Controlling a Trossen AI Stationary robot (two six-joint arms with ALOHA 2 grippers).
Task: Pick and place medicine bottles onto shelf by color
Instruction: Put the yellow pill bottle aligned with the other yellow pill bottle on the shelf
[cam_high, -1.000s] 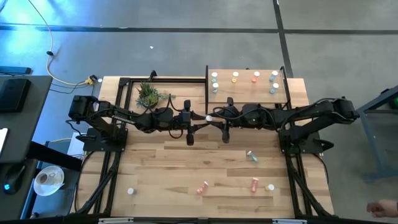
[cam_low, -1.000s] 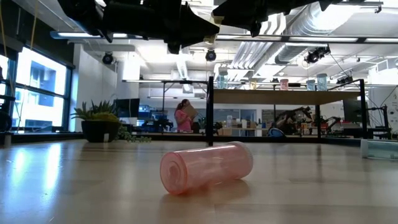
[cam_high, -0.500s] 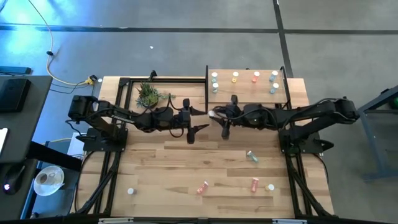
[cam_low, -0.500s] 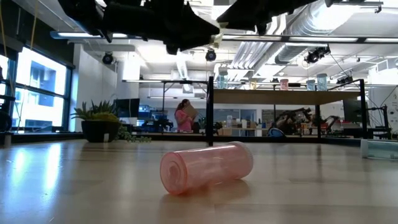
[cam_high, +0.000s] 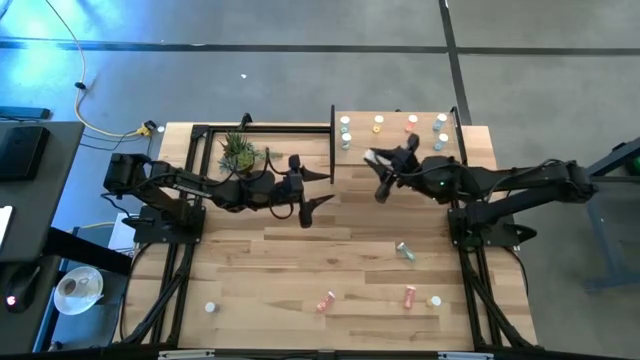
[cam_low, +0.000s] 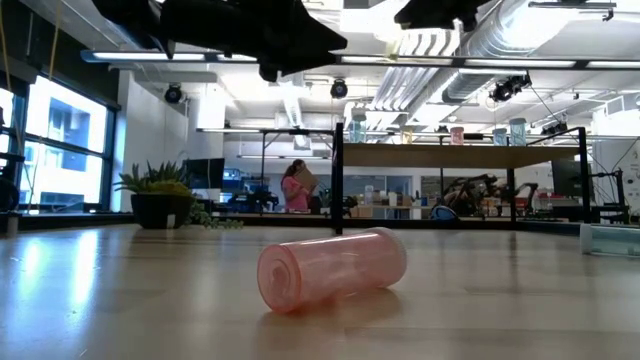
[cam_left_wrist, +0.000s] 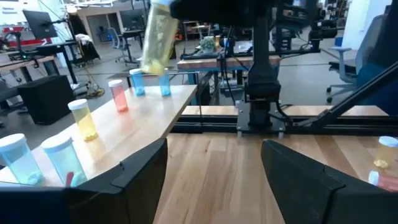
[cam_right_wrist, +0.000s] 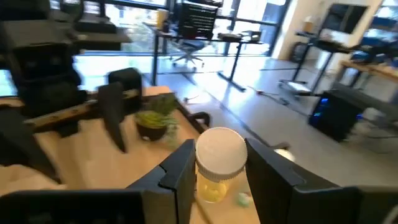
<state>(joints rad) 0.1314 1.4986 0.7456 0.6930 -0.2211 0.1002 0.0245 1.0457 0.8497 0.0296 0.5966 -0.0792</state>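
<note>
My right gripper (cam_high: 385, 172) is shut on a yellow medicine bottle (cam_right_wrist: 217, 165) with a white cap, held in the air by the near left corner of the shelf (cam_high: 400, 142). The shelf, a light wood board on a black frame, carries several upright bottles: yellow (cam_high: 378, 123), orange-red (cam_high: 411, 122) and teal (cam_high: 440, 122). My left gripper (cam_high: 320, 189) stands open over the table's middle with nothing between its fingers. More bottles lie on their sides on the tabletop near the front: a teal one (cam_high: 404, 250) and two orange-red ones (cam_high: 327, 300) (cam_high: 409, 295). My right gripper pinches the yellow bottle's body just below the white cap (cam_right_wrist: 211, 186), one finger (cam_right_wrist: 177, 171) on each side. The cap end (cam_right_wrist: 219, 149) faces the wrist camera. In the left wrist view the bottle (cam_left_wrist: 158, 37) hangs tilted below the fingers, clear of table and shelf.
A small potted plant (cam_high: 238, 152) stands at the far left beside the black frame. Two white-capped bottles stand near the front edge (cam_high: 210, 307) (cam_high: 434, 300). In the low view an orange-red bottle (cam_low: 332, 270) lies close in front. A person is in the room behind.
The two grippers were together at the table's middle on the yellow bottle. My left gripper has opened and let go. My right gripper, still shut on the bottle, has carried it toward the far edge and the right, up to the shelf's near left corner.
</note>
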